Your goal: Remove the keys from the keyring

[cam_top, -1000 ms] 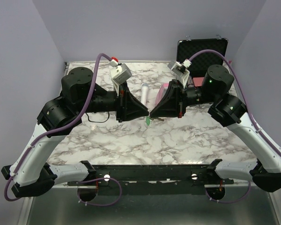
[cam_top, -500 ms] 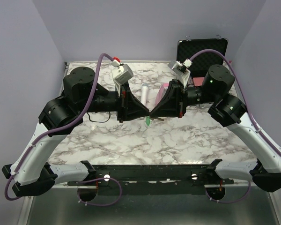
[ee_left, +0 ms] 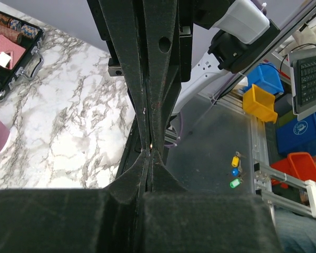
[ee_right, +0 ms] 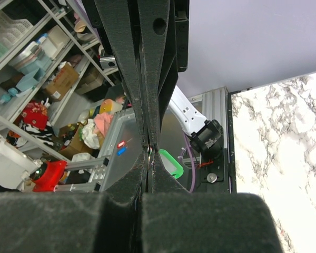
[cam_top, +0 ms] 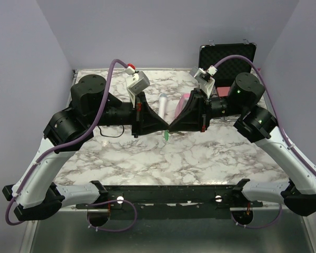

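Two grippers meet tip to tip above the bench [cam_top: 200,158]. The left gripper [cam_top: 165,128] has its fingers pressed together, and the right gripper [cam_top: 172,127] is likewise closed tight. One key with a green plastic head [cam_top: 167,136] hangs just under the point where they touch. From the right wrist it shows just beside that gripper's tip. The keyring is too small to make out, so I cannot tell which gripper pinches it.

Beyond the tips lies one white microphone [cam_top: 162,104], with one pink object [cam_top: 181,104] beside it. Farther behind the right gripper stands one open black case [cam_top: 227,55]. The left wrist view shows a case of poker chips [ee_left: 5,42] on the bench. Off the bench it shows three key tags [ee_left: 235,171], one each in yellow, blue and green. A white mark on a blue bin [ee_left: 303,129] is too small to read.
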